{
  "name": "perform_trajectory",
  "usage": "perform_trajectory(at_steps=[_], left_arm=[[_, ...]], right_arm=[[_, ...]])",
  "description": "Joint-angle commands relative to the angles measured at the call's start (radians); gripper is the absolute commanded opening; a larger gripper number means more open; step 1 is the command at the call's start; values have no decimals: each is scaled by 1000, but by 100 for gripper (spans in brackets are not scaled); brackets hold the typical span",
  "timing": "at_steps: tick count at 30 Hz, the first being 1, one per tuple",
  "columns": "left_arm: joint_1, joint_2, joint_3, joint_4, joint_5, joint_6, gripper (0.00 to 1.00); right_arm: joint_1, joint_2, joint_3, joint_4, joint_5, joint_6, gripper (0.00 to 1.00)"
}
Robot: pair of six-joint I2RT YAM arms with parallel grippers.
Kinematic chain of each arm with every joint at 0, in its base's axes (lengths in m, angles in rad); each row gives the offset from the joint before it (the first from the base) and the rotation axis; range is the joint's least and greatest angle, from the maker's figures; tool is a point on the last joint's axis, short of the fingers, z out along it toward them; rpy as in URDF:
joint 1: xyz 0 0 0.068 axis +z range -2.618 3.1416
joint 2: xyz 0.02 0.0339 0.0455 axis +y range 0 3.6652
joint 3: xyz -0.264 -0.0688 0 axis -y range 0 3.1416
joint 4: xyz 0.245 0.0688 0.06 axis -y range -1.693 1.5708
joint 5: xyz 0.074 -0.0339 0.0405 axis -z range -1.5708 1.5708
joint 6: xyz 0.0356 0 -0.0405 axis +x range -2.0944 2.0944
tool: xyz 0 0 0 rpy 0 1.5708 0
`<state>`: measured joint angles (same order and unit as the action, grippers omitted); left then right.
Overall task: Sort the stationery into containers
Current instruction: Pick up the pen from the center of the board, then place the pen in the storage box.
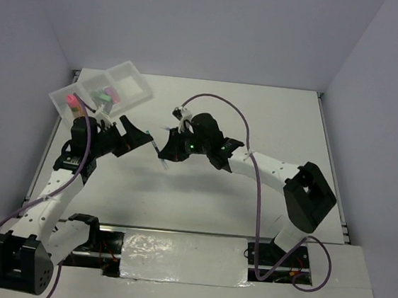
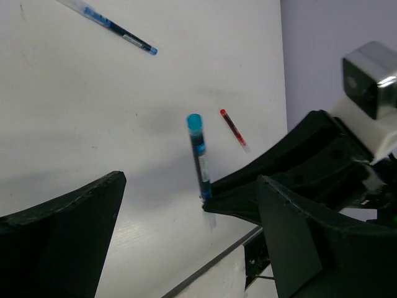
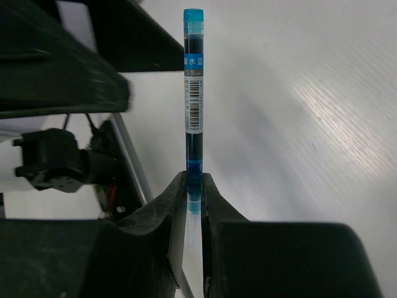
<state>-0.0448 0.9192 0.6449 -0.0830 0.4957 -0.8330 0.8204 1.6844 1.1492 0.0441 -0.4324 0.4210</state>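
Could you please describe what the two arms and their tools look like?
The left arm and right arm have white link shells with black joint housings. A purple cable loops along each. The left tool and right tool each have two matte black, wedge-shaped fingers. A small green light glows on the right wrist.

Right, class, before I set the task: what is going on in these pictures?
Two robot arms are sorting stationery into a divided tray at the far left of the table. The right arm's jaws are shut on one end of a turquoise-capped blue pen, holding it out over the table. The left arm's jaws stand open close by, holding nothing. A pink cylinder and some markers lie in the tray. A thin dark-blue pen and a red pen lie loose on the table.
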Motion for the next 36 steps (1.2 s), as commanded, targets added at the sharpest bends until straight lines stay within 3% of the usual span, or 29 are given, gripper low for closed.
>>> perform_trajectory(at_steps=[1, 6, 9, 10, 11, 13, 14, 15, 16, 20, 22, 25, 28, 29, 32, 33, 34, 35, 36], left_arm=[[0, 10, 7, 112, 49, -31, 97], [-3, 75, -25, 242, 140, -109, 81], [-16, 102, -33, 357, 176, -169, 53], [-21, 109, -27, 371, 175, -173, 30], [-26, 119, -15, 370, 172, -172, 20], [-35, 127, -1, 352, 146, -166, 0], [-35, 139, 24, 336, 124, -149, 0], [-35, 148, 45, 313, 92, -132, 0], [-35, 162, 73, 278, -11, -112, 0], [-27, 341, 305, 83, -388, -6, 0], [2, 436, 401, 32, -544, 15, 0], [75, 701, 626, -27, -623, 54, 0], [135, 892, 890, -37, -573, 90, 0], [155, 1031, 1061, -62, -550, 100, 0], [192, 1298, 1389, -141, -467, 153, 6], [200, 1355, 1468, -161, -445, 175, 14], [204, 1454, 1603, -179, -430, 182, 17], [209, 1489, 1645, -181, -399, 195, 21], [209, 1521, 1683, -163, -391, 208, 39]], right_arm=[[29, -58, -16, 146, -31, 62, 8], [51, -65, 6, 174, -49, 59, 10], [54, -34, 47, 168, -49, 58, 12], [52, -23, 67, 162, -45, 58, 13], [52, -20, 76, 157, -26, 53, 15], [49, -22, 92, 135, 6, 55, 32], [40, -28, 92, 128, 47, 56, 42], [31, -35, 87, 106, 72, 61, 64], [20, -48, 63, 94, 101, 65, 70], [-85, -179, -66, 39, 332, 137, 79], [-110, -227, -141, 30, 365, 148, 80], [-130, -275, -170, -9, 360, 98, 81], [-135, -284, -186, -36, 347, 61, 81], [-133, -284, -190, -36, 336, 56, 81], [-135, -269, -204, -26, 307, 32, 81], [-136, -255, -204, -18, 284, 15, 81], [-138, -246, -201, -16, 253, 9, 81], [-138, -233, -184, -23, 238, 4, 81], [-138, -214, -175, -26, 212, -11, 81]])
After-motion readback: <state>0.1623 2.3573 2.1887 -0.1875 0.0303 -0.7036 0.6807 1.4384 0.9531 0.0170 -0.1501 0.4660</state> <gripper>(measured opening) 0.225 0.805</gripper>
